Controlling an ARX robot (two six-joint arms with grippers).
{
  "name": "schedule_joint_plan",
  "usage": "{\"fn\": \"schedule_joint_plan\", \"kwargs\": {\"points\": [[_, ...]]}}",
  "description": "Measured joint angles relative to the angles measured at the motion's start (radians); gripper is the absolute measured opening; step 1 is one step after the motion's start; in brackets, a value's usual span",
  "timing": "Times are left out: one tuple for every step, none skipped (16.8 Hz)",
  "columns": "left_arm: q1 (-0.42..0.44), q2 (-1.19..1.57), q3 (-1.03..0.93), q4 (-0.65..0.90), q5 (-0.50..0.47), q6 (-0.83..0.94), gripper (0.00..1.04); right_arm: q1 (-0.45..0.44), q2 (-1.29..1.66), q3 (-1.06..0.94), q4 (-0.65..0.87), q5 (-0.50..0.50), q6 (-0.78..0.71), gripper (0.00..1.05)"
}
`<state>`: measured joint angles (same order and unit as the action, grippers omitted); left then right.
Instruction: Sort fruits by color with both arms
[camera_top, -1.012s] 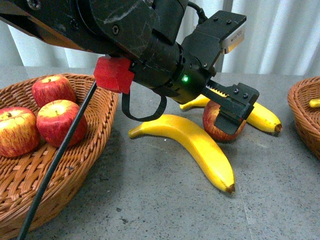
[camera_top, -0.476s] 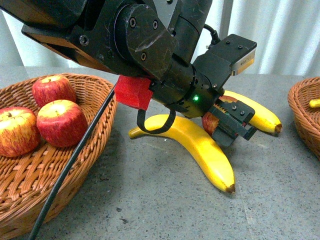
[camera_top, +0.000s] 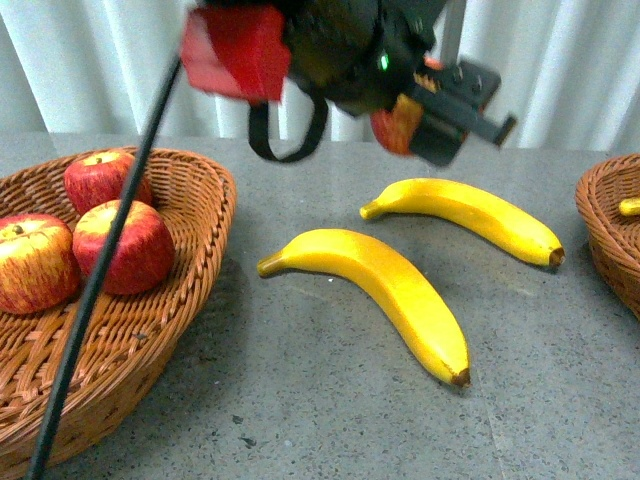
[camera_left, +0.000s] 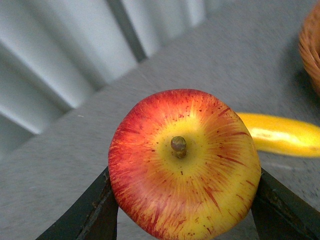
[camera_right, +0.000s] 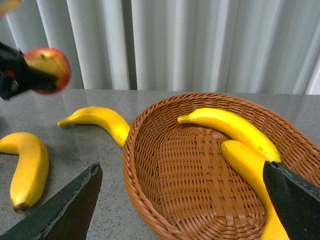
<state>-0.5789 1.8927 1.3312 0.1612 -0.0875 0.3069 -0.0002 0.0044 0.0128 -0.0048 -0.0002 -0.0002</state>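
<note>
Aloft, red apple (camera_left: 184, 162) gripped inside left end effector (camera_top: 428, 112), well above nearest banana (camera_top: 390, 285), right end effector (camera_right: 180, 205) spread wide.

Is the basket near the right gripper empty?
No, one banana and a second banana lie inside the basket.

A pale grey-white curtain (camera_top: 590, 70) hangs in vertical folds across the whole far side, with one darker strip (camera_right: 126, 45) among the folds. In front of it lies a grey speckled tabletop (camera_top: 330, 400), evenly lit, with soft shadows.
</note>
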Motion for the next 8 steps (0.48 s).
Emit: {"fn": "schedule_joint_plan", "kwargs": {"points": [[-0.002,-0.098,-0.050,0.049,-0.117,-0.045,0.66,0.000,0.000,0.000,0.000,0.000,0.000,0.98],[-0.005,-0.150,-0.083,0.059,-0.166,-0.068,0.66,0.000,0.000,0.000,0.000,0.000,0.000,0.98],[-0.006,-0.175,-0.101,0.058,-0.190,-0.077,0.66,0.000,0.000,0.000,0.000,0.000,0.000,0.98],[-0.009,-0.257,-0.177,0.066,-0.258,-0.116,0.66,0.000,0.000,0.000,0.000,0.000,0.000,0.98],[-0.015,-0.319,-0.246,0.068,-0.305,-0.152,0.66,0.000,0.000,0.000,0.000,0.000,0.000,0.98],[-0.022,-0.393,-0.329,0.073,-0.355,-0.199,0.66,0.000,0.000,0.000,0.000,0.000,0.000,0.98],[-0.031,-0.472,-0.408,0.087,-0.414,-0.255,0.65,0.000,0.000,0.000,0.000,0.000,0.000,0.98],[-0.049,-0.561,-0.483,0.077,-0.463,-0.310,0.65,0.000,0.000,0.000,0.000,0.000,0.000,0.98]]}}
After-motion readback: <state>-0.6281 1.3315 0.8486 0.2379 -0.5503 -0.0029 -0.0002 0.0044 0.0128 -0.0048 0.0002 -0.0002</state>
